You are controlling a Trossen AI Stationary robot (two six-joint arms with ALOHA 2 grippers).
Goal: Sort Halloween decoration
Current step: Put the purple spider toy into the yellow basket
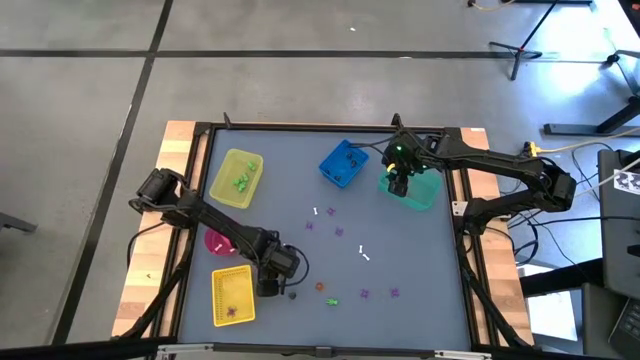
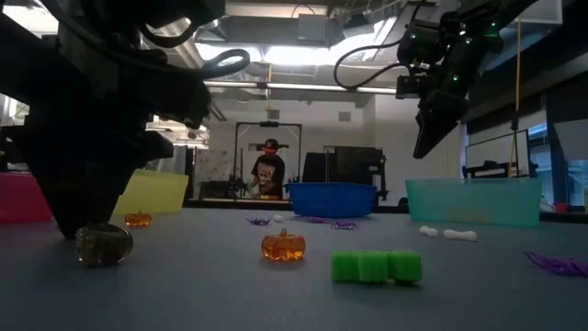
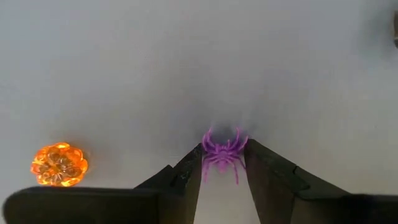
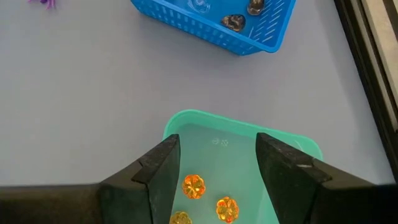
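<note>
Left gripper at the table's 7 o'clock: fingers narrowly apart, flanking a purple spider on the surface. Right gripper, jaws wide and empty, hangs over the teal bin at 1 o'clock, which contains orange pumpkins.

Tiny plastic trinkets lie scattered over the grey table; a purple spider sits flat between the left gripper's fingertips, legs spread; an orange pumpkin rests upright nearby; in the low view another orange pumpkin stands beside a green piece, with a dark translucent trinket off to one side; white bones and more purple spiders lie mid-table; three orange pumpkins sit in the teal bin; green pieces lie in the yellow bin.
</note>
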